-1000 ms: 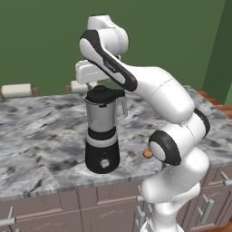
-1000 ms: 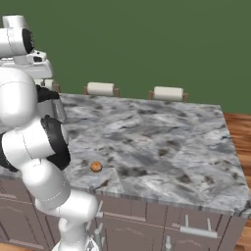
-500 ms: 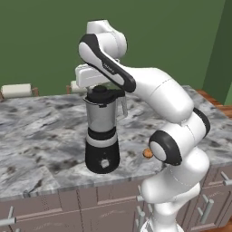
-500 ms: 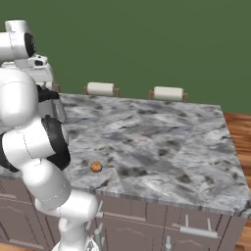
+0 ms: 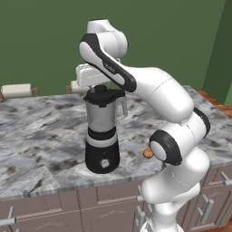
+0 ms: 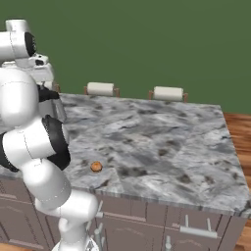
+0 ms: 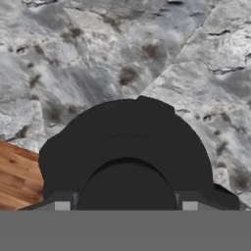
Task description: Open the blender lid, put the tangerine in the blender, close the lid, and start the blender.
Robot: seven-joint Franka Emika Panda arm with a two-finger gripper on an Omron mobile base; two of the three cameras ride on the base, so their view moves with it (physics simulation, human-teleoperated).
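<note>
Gripping: the gripper (image 7: 126, 205) sat straight over the lid (image 7: 125, 154), one fingertip (image 7: 61, 203) on each side of its central knob; whether they pressed on the knob or stood just off it could not be told.
Hand: in the left base view the white hand hung directly above the blender (image 5: 103, 131), its underside just over the lid (image 5: 102, 95).
Tangerine: it (image 5: 147, 153) lay on the counter (image 5: 41, 131) near the front edge, beside the arm's dark elbow joint and apart from the blender's base; in the right base view it (image 6: 96, 166) sat alone on the stone just beyond the arm.
Blender: it stood upright near the counter's front edge, black base with a small white button facing front, silver band above it, grey jar with the handle on the side toward the arm.
Lid: it sat on top of the jar, black and round, about as wide as the jar's mouth.
Counter: grey veined marble over brown cabinets (image 6: 196, 230) with metal handles.
Rolls: three white rolls (image 6: 101, 88) on holders stood at the counter's far edge, well apart from the blender.
Wall: green (image 6: 147, 39), behind the counter.
Floor: wood showed past the counter's end (image 6: 240, 132).
</note>
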